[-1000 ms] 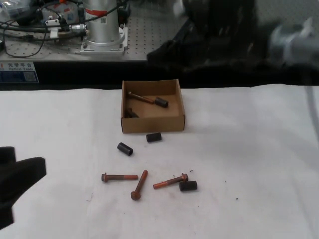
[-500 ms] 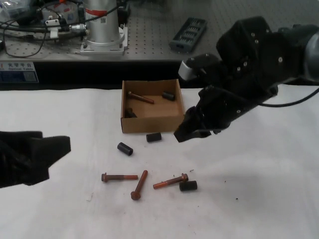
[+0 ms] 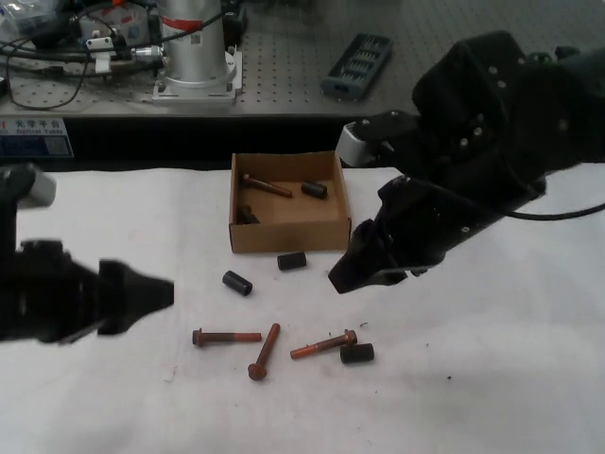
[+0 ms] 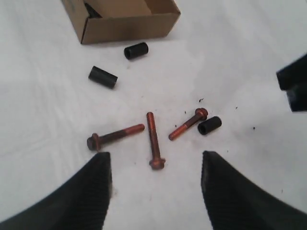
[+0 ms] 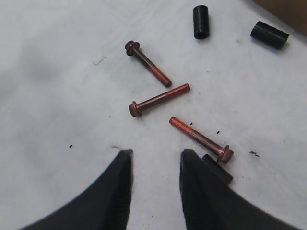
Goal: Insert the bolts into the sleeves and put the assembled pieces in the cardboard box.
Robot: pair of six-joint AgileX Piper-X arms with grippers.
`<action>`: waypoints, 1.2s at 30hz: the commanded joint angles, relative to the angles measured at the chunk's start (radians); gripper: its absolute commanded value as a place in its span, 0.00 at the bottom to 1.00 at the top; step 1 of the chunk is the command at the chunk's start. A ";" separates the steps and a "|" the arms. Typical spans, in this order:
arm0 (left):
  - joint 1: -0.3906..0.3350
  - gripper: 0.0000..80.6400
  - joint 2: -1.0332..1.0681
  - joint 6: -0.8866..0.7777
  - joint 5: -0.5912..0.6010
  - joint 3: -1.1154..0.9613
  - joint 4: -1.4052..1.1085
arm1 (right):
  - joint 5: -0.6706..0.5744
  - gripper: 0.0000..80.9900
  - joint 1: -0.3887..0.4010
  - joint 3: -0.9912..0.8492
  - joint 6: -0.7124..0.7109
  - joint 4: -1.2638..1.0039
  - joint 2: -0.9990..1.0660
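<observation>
white cloth [image 3: 492, 378] covers the bench. behind it, a perforated board [image 3: 284, 57] bears a silver post [image 3: 194, 47], cables [image 3: 38, 59] and a dark ribbed rack [image 3: 357, 64]; a blue label [image 3: 35, 135] is on its front edge.

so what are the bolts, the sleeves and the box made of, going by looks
The bolts look like metal: flanged heads, a dull coppery-orange coat, darker toward the heads on some. The sleeves are matte black tubes, maybe rubber, plastic or blackened metal; the look leaves it open. The box is plain brown cardboard, matte, with thin folded walls.
</observation>
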 commanded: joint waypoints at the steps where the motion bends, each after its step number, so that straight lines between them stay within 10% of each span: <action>1: -0.017 0.51 0.047 -0.197 0.005 -0.098 0.000 | -0.009 0.32 0.007 0.105 0.017 -0.066 -0.106; 6: -0.066 0.51 0.115 -0.451 -0.004 -0.175 0.021 | 0.053 0.32 0.007 0.210 0.083 -0.112 -0.169; 20: -0.121 0.51 0.192 -0.424 0.001 -0.199 0.097 | 0.067 0.32 0.007 0.284 0.207 -0.196 -0.251; 36: 0.065 0.51 -0.083 -0.182 -0.004 -0.199 0.281 | 0.051 0.32 0.101 0.212 0.389 -0.334 -0.001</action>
